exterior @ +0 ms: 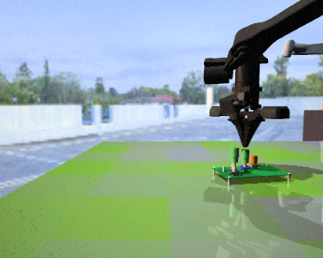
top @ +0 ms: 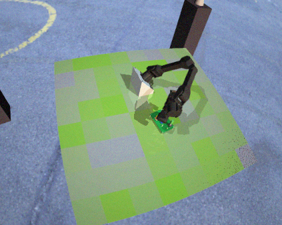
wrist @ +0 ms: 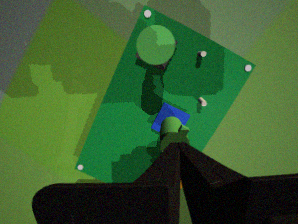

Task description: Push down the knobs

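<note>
The green circuit board [top: 163, 129] [exterior: 273, 172] [wrist: 117, 125] stands on short legs. One green knob [exterior: 235, 153] [wrist: 156, 45] stands high on its shaft, with pale shaft showing between it and its dark potentiometer [exterior: 234, 172]. The other green knob [exterior: 245, 155] [wrist: 171, 125] stands above the blue potentiometer [exterior: 244, 167] [wrist: 170, 111], also with a gap below it. My gripper [exterior: 245, 146] [wrist: 177, 150] is shut and empty. Its tips are just above the knob of the blue potentiometer and partly cover it in the wrist view; I cannot tell if they touch.
An orange round part [exterior: 253, 159] stands on the board beside the blue potentiometer, close to my fingertips. Two small pale posts [wrist: 203, 53] [wrist: 202, 101] rise from the board. A white-and-beige wedge-shaped object [top: 145, 89] stands near the arm's base.
</note>
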You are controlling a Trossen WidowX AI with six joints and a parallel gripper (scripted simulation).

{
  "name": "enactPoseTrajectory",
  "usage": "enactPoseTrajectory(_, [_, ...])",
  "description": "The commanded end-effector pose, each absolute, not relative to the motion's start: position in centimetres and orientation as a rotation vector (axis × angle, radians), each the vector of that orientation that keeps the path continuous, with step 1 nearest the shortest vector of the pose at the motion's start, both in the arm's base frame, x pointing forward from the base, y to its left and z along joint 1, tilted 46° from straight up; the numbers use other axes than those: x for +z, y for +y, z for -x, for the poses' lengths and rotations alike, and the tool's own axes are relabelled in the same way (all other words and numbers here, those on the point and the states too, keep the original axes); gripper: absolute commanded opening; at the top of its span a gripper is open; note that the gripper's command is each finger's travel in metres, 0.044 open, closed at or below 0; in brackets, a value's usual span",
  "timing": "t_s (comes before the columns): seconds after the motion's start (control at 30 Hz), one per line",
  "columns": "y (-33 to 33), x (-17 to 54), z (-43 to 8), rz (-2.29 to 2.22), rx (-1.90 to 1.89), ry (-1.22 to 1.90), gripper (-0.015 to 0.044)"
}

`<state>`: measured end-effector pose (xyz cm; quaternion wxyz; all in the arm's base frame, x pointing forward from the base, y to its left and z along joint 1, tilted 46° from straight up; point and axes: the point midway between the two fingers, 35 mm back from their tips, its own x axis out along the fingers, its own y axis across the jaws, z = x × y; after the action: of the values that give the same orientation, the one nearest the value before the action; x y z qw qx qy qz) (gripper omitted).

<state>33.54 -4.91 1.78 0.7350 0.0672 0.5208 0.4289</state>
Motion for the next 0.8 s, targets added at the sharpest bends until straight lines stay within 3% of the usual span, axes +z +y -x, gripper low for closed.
enactPoseTrajectory(0.0, [-4.72, 1.62, -33.47, -0.155, 0.943, 1.145, 0.0000])
enactPoseTrajectory(0.77, [-4.36, 1.28, -33.52, -0.155, 0.944, 1.145, 0.0000])
